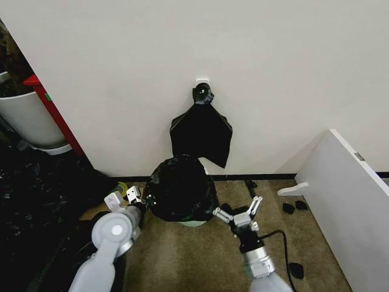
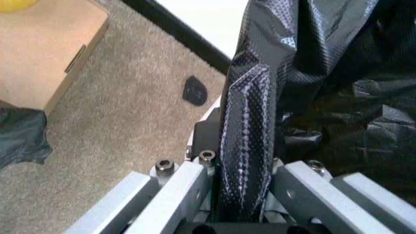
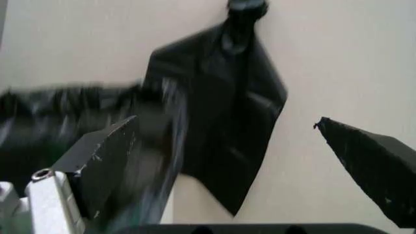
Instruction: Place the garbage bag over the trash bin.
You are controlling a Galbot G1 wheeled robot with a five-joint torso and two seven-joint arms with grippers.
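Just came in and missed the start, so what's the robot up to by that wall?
It is lining the trash bin with the garbage bag. The bag is draped over the bin, covering nearly all of it; a bit of pale base shows underneath. The left gripper is shut on a fold of the bag at the bin's left side. The right gripper is open beside the bin's right side, holding nothing. A second black bag hangs from a wall hook behind.

Bare carpet [image 1: 182, 255] lies open before the garbage bag [image 1: 180, 188]; the wall [image 1: 182, 48] blocks behind
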